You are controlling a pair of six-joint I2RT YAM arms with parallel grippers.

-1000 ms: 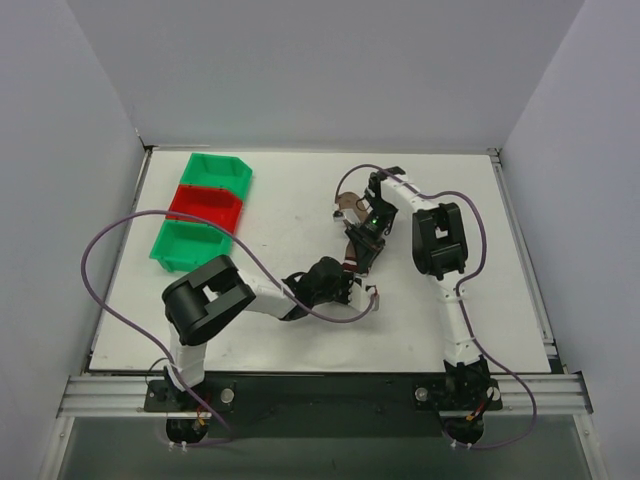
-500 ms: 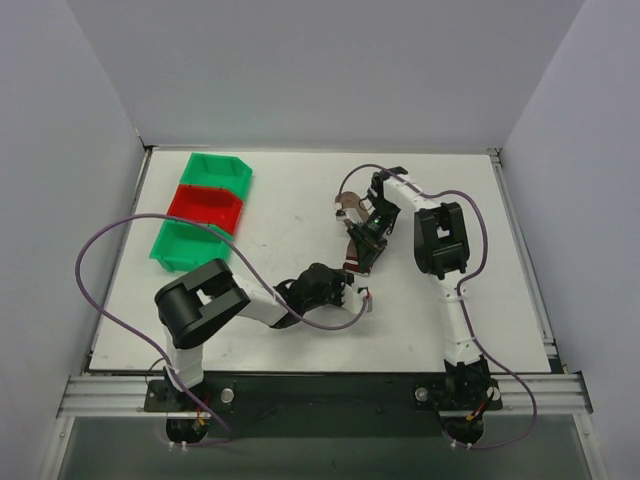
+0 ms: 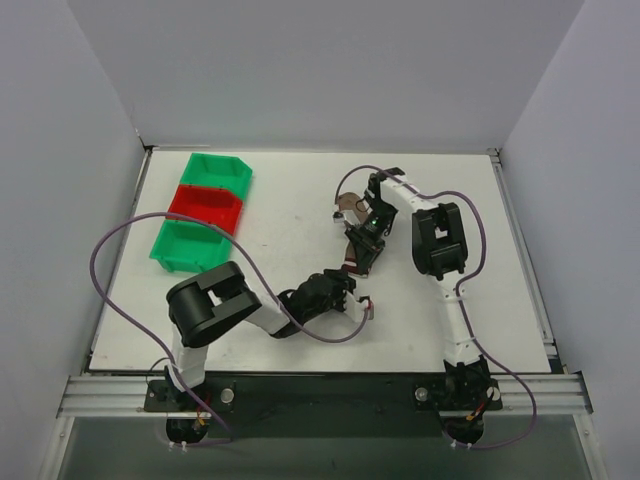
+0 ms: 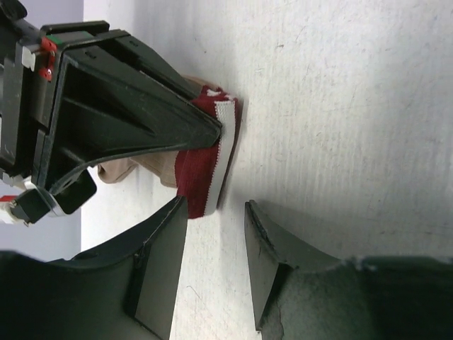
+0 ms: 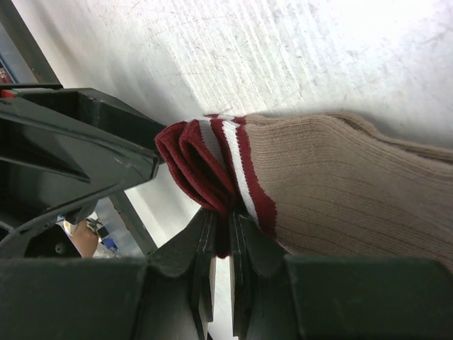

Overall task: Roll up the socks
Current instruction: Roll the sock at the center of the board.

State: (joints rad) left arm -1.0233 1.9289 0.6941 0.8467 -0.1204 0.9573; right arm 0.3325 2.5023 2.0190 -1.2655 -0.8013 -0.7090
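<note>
From above, the socks (image 3: 347, 208) are lying on the white surface (image 3: 270, 200), their long axis running away from the arms with the striped cuff nearest. In the left wrist view, the left end effector (image 4: 214, 207) is sitting with its fingers apart, just beside the cuff. In the right wrist view, the right end effector (image 5: 221, 237) is clamping the folded maroon cuff.
</note>
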